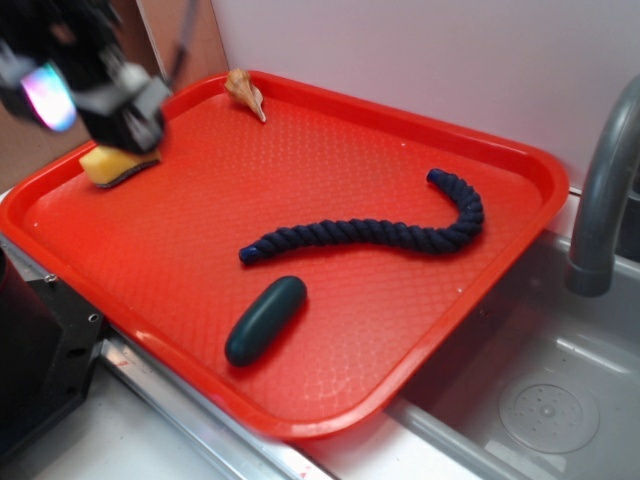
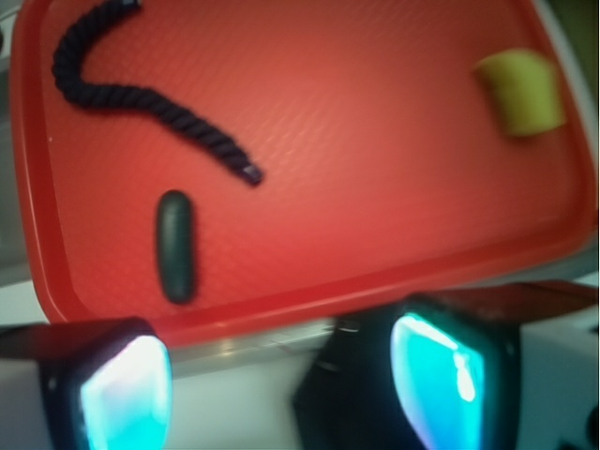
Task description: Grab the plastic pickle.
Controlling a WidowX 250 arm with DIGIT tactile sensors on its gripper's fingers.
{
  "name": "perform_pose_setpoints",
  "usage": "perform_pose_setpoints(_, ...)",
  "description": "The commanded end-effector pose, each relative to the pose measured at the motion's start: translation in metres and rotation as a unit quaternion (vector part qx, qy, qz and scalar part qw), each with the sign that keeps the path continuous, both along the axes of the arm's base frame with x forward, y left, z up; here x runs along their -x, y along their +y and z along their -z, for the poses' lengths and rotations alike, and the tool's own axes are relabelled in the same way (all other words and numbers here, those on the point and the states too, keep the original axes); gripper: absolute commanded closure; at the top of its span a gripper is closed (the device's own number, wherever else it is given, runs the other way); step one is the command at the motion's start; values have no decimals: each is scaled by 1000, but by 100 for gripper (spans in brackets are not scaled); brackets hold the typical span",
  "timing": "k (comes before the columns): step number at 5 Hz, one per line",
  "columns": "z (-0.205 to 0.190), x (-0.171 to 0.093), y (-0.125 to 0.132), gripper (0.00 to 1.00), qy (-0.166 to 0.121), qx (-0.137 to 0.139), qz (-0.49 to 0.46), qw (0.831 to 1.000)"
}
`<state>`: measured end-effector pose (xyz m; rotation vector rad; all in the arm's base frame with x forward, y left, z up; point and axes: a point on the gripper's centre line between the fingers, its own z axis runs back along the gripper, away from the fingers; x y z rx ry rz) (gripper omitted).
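Red tray (image 1: 330,180) beside a grey sink (image 1: 540,390), white wall behind.
The pickle (image 1: 265,319) lies free near the tray's front edge, just beside the navy rope (image 1: 380,232), not touching it. The gripper (image 2: 281,384) hangs over the far left corner near the yellow sponge (image 1: 115,165), fingers (image 2: 127,394) wide apart and empty. A tan shell-like piece (image 1: 245,92) sits at the back rim.

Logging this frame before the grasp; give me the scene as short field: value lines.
target: pickle, lying flat near the tray's front edge, untouched
gripper: open, empty, raised, away from the pickle
tray: red, beside the sink
other items: rope beside the pickle, apart; sponge; small tan piece at the far edge
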<state>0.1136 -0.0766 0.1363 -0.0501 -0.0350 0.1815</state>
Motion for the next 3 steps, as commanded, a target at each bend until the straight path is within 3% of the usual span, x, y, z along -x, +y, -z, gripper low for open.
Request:
perform_pose_setpoints(1, 63, -4, -27, 0, -30, -5, 39, 999)
perform_pose_setpoints(3, 92, -39, -32, 0, -27, 15, 60, 998)
